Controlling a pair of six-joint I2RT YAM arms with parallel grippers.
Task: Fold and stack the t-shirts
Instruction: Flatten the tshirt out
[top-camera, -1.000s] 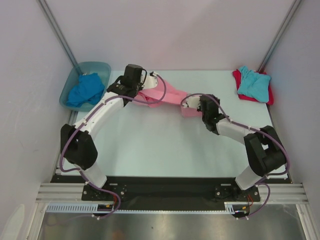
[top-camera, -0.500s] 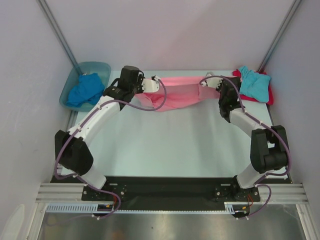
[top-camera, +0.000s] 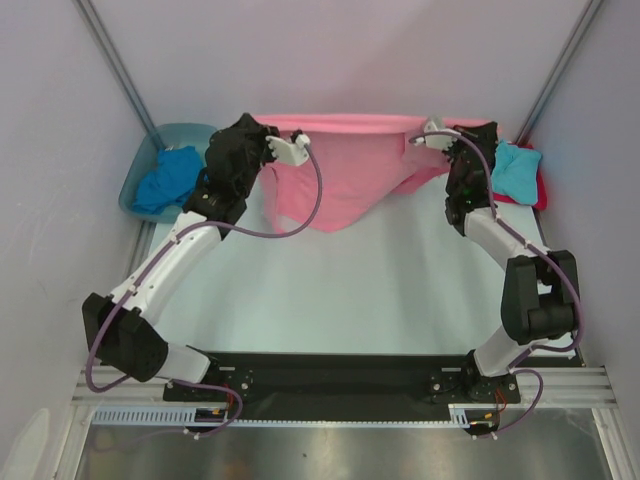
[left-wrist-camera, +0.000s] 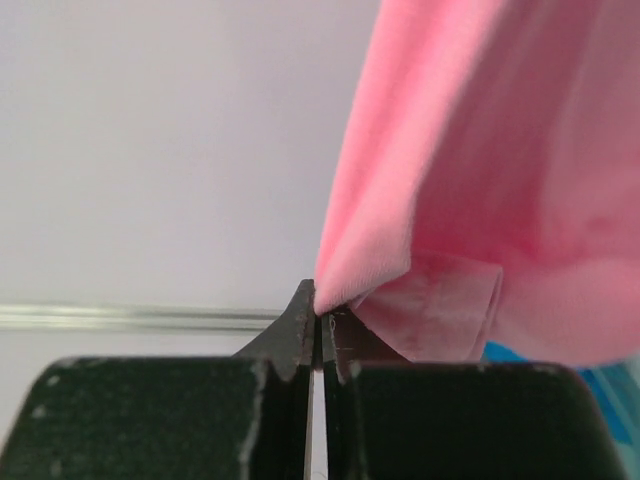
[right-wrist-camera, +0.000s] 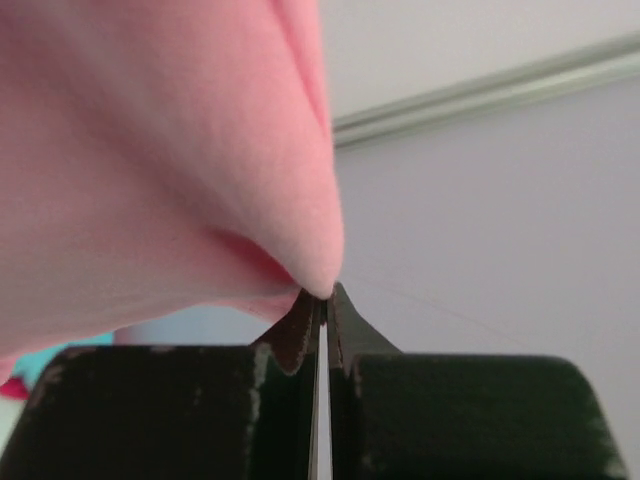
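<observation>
Surroundings: a blue-green translucent plastic tub (top-camera: 186, 128) sits at the far-left corner of the pale table (top-camera: 330, 290). A crumpled royal blue t-shirt (top-camera: 170, 178) lies inside it.
Far-right corner: a turquoise t-shirt (top-camera: 517, 168) lies bunched on top of a red t-shirt (top-camera: 541, 194). Only a strip of red shows at the pile's right edge.
Obstructions: the right arm crosses in front of the left side of that pile. The left arm's wrist covers part of the tub's right rim. A purple cable (top-camera: 316, 190) loops across the left part of the pink cloth.
Pink short-sleeved t-shirt (top-camera: 345, 175): hangs stretched between the two grippers above the table's far edge. Its top edge is taut and its lower part sags to a point toward the table's middle.
Left gripper (top-camera: 288, 148): fingers pressed together on a folded corner of the pink t-shirt (left-wrist-camera: 480, 200) — the wrist view shows the cloth pinched at the tips (left-wrist-camera: 320, 316).
Right gripper (top-camera: 430, 135): fingers likewise clamped on the opposite corner of the pink t-shirt (right-wrist-camera: 150, 180), which is nipped at the very tips (right-wrist-camera: 322, 300).
Count, t-shirts: four — one pink, one royal blue, one turquoise, one red.
Count, tubs: one.
Count, arms: two, each holding cloth.
</observation>
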